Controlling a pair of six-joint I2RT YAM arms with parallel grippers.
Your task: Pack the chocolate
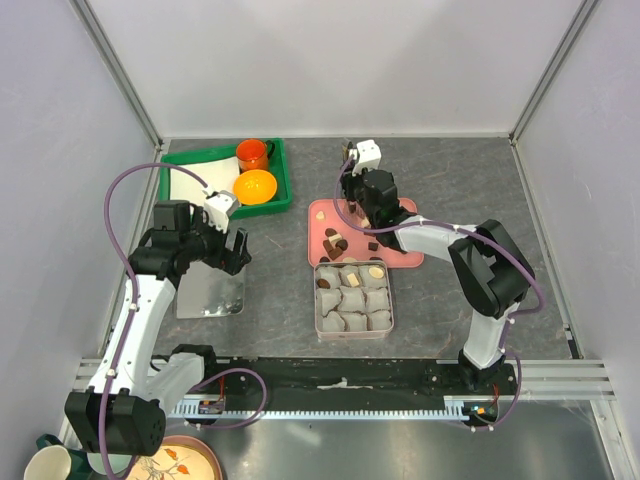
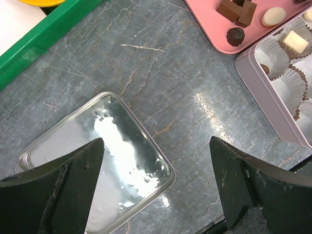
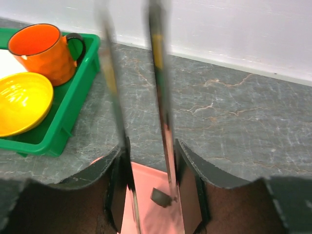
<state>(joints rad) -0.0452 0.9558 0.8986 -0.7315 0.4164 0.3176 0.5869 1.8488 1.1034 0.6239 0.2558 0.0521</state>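
Left side first: the left hand (image 2: 156, 146) hangs wide open above the silver lid (image 2: 122, 136), with nothing between its fingers. From here the chocolate (image 1: 337, 240) lies well off to the right, across bare tabletop (image 1: 450, 180). So this arm is the far one.

Across to the middle: the loose pieces, mostly dark with a pale one among them, sit scattered on the pink tray (image 1: 322, 212). Just beside the tray's near edge is the square tin (image 1: 317, 300). A few pieces are already sitting in its paper cups and the rest of the cups look bare.

Now the right: the right hand (image 3: 152, 165) is clamped on a pair of metal tongs (image 3: 158, 97). The blades run straight out from the fingers, blurred, and the tips leave the wrist view. Whether they carry a piece, I cannot tell.

From above, that hand sits over the tray's far end. The loose pieces lie on its near side, between it and the tin. The right arm is clearly closer, and the next reach looks like a pull back toward the bases.
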